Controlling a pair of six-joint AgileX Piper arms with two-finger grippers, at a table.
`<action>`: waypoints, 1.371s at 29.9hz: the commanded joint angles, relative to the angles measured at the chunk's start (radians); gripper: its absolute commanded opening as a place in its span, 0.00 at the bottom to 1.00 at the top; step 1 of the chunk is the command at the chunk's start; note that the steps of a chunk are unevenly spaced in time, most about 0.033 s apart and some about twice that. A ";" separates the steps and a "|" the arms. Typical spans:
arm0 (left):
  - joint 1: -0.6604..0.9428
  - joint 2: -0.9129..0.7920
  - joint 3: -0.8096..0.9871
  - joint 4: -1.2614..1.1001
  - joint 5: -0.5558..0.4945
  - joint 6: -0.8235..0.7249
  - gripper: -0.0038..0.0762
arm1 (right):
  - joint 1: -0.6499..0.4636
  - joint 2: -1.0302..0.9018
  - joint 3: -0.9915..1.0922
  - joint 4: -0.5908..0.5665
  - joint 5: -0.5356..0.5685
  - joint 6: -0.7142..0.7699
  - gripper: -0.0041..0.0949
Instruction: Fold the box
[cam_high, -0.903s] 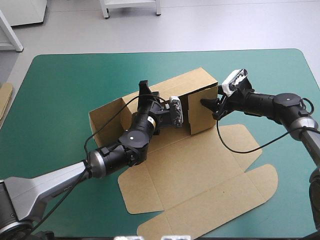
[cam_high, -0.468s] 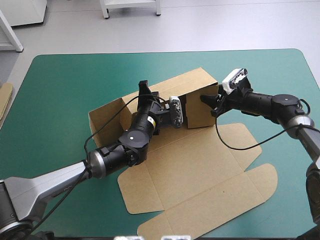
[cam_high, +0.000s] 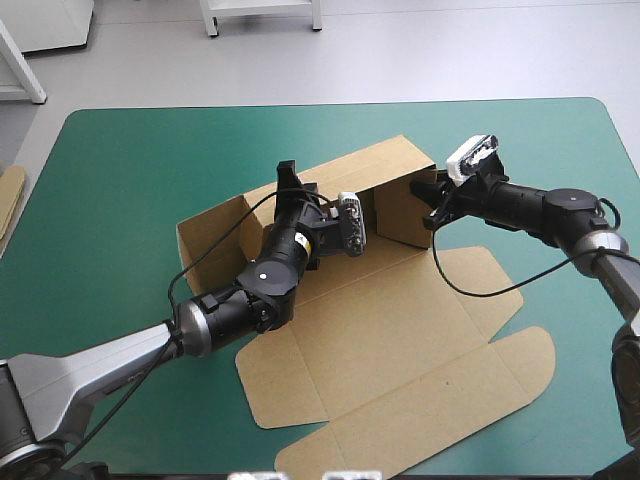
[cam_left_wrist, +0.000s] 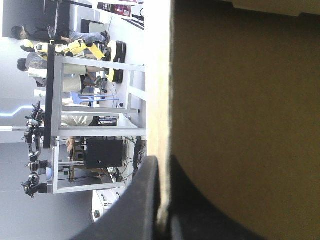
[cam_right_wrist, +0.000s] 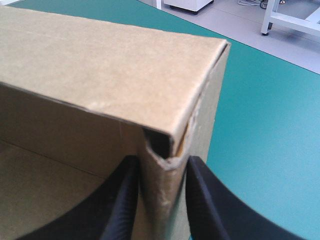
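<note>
Pivoting the end wall (cam_high: 405, 215) of the box (cam_high: 400, 340) inward, we have nearly squared that corner. Our right hand (cam_right_wrist: 162, 170) is still closing around it, and our left hand (cam_left_wrist: 162, 167) pinches the rear wall (cam_high: 345, 172). The box sits in the middle of the counter (cam_high: 120, 180).

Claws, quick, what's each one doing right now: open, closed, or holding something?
Left claw: closed on the box, pinching a raised wall's edge.
Right claw: partly open, closing around the end wall near its corner.
</note>
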 joint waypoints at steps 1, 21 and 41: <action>-0.008 -0.044 -0.029 0.057 -0.034 -0.019 0.04 | 0.009 -0.038 -0.031 -0.014 0.085 0.018 0.28; -0.008 -0.044 -0.029 0.061 -0.043 -0.019 0.05 | 0.015 -0.040 -0.031 -0.162 0.123 0.148 0.02; -0.168 -0.103 -0.048 0.059 -0.174 -0.104 0.61 | 0.015 -0.040 -0.031 -0.177 0.050 0.228 0.02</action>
